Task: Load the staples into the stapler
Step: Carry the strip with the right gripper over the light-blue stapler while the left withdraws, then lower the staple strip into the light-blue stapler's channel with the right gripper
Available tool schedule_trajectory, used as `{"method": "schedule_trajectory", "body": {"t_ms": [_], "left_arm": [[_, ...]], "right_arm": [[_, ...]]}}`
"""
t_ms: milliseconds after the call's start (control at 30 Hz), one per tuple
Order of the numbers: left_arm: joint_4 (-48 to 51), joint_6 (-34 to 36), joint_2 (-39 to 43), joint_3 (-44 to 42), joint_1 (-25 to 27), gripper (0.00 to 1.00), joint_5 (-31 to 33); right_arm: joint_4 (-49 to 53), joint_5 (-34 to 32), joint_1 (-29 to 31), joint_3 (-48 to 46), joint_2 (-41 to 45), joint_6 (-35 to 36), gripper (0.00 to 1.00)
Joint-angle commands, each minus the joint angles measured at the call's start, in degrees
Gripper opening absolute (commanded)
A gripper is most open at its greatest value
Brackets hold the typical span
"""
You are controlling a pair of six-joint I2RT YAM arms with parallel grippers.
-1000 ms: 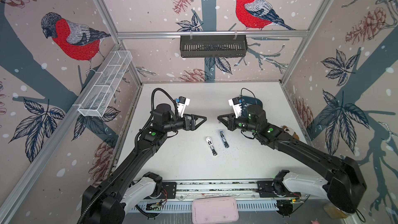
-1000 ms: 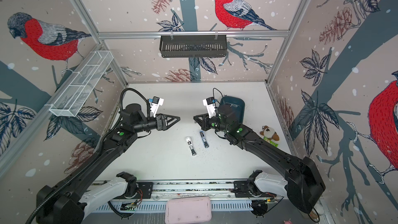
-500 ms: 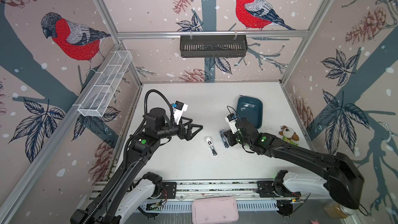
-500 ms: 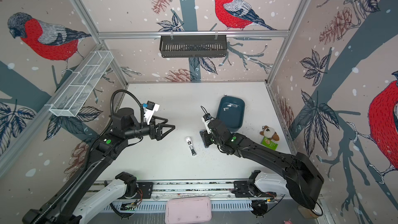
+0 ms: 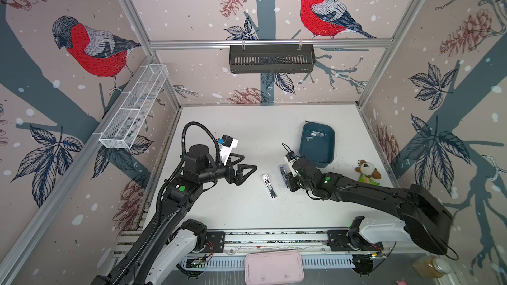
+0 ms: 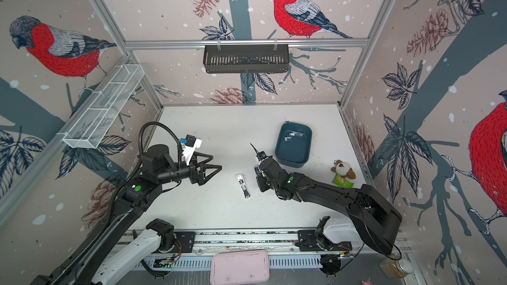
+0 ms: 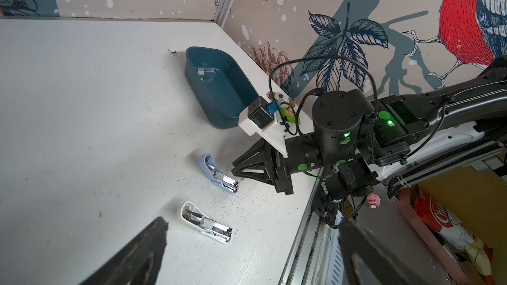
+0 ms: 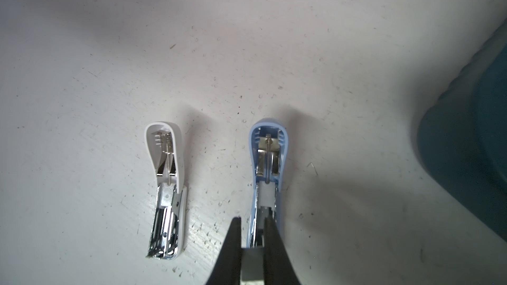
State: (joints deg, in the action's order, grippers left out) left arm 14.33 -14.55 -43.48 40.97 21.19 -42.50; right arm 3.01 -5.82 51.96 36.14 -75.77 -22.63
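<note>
Over the blue stapler (image 8: 267,165), at its chrome magazine end: right gripper (image 8: 253,219) pinched nearly closed, with a thin pale-grey strip wedged between the fingers (image 8: 236,231). It reads as staples (image 8: 252,265). Tips sit right above the channel; can't resolve whether they touch it. Left gripper (image 5: 249,162) is spread wide and holds nothing, hanging well clear of the blue stapler on the white stapler's side. Loose staples (image 5: 315,134) lie in the teal tray (image 5: 315,164), near the blue stapler on the side away from the white stapler (image 5: 269,186). That one lies just beside the blue stapler, not touching.

Versus a second ago: right gripper has dropped from mid-air down to the blue stapler. Left gripper has backed away from it, jaws unchanged. Both staplers unmoved.

Both staplers are hinged flat open: rounded tapered plastic shells, shiny metal rails, thin spring visible. Fingers are black and wedge-shaped. Table (image 8: 82,78) is matte white, scuffed, speckled with dark flecks.
</note>
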Motion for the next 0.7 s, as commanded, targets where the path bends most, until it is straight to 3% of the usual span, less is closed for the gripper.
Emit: {"method": "schedule_trajectory", "body": {"t_ms": [0, 667], "left_arm": [[-2.4, 0.9, 0.3, -0.6, 0.0, 0.97, -1.4], [-2.2, 2.2, 1.1, -0.8, 0.0, 0.97, -2.7]], "right_arm": [[-2.4, -0.9, 0.1, 0.0, -1.2, -1.0, 0.13], [-3.8, -2.3, 0.3, -0.5, -4.5, -1.0, 0.13]]}}
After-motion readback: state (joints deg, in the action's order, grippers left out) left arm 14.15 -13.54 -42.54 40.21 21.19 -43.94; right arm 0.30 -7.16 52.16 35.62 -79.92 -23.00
